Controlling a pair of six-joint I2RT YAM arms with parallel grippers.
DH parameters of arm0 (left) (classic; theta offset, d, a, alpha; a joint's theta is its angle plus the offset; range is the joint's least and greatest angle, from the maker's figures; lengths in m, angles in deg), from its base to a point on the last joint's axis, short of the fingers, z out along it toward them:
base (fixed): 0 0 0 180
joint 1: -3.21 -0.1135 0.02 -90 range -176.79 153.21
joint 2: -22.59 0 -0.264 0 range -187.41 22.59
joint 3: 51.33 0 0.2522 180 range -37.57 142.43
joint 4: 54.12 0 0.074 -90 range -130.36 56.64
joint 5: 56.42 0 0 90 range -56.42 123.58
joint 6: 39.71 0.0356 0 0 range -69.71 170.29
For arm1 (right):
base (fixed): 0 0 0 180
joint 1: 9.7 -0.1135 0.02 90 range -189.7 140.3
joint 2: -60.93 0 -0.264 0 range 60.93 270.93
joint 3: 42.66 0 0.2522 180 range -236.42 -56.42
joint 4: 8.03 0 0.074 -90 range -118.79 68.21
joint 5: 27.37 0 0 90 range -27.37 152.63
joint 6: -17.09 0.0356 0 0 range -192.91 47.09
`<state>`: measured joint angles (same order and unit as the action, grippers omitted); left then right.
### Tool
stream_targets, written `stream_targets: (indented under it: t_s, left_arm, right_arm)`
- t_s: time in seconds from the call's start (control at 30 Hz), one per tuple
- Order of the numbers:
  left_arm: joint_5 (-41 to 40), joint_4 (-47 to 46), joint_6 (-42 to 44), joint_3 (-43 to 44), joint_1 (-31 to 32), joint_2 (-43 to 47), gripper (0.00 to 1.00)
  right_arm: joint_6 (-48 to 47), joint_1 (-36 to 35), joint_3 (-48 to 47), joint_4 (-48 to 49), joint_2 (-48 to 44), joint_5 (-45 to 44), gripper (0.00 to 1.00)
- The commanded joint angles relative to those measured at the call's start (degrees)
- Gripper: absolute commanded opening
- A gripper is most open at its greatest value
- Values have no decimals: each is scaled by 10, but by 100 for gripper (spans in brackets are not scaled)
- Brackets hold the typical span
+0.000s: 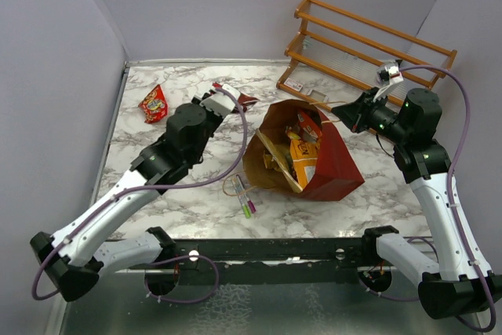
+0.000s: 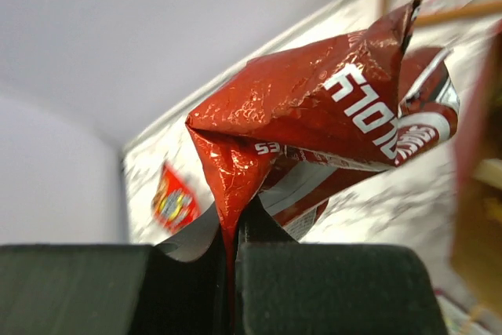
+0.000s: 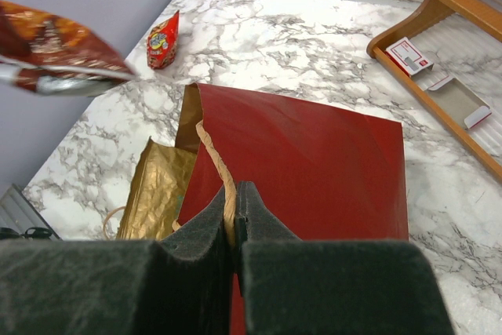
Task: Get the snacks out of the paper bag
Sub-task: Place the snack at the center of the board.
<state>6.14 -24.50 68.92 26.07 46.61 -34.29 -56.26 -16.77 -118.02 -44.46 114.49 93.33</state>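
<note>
The paper bag (image 1: 333,166) is laid near the middle of the desk (image 1: 384,194), a bit toward the right edge, with its open mouth turned to the left. Orange and yellow snacks (image 1: 302,151) are seen inside it. The bag's twisted cord handle is pinched by the right end effector (image 3: 234,203), which is clenched on the cord. The red chip bag (image 2: 314,131) is held up by one corner, just left of the paper bag, and the left end effector (image 2: 231,229) is clenched on it. A small red packet (image 1: 154,103) is laid near the far left corner. Two marker pens (image 1: 246,203) are laid toward the near edge. A wooden rack (image 1: 369,45) is stood at the far right corner.
</note>
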Motion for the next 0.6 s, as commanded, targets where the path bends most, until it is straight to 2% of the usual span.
stream_targets:
  t_s: [0.0, 0.13, 0.17, 0.3, 0.37, 0.47, 0.57]
  left_arm:
    - [-211, -35, 24, -32, -44, -64, 0]
    - [-214, 9, -82, -40, -166, -108, 0]
    - [-236, 11, -101, -47, -187, -115, 0]
    - [-340, -31, -109, -101, -243, -120, 0]
    - [-344, -63, -105, -131, -275, -104, 0]
    - [-333, -182, -56, -204, -324, -79, 0]
    - [-340, -343, 64, -273, -333, -95, 0]
  right_arm:
    - [-5, 0, 3, 11, -9, -11, 1]
    - [-4, 0, 2, 11, -8, -8, 1]
    - [-3, 0, 2, 12, -8, -7, 1]
    - [-1, 0, 1, 12, -8, 2, 1]
    - [0, 0, 2, 12, -10, 5, 1]
    - [2, 0, 5, 15, -14, 5, 1]
    - [7, 0, 10, 23, -16, 12, 1]
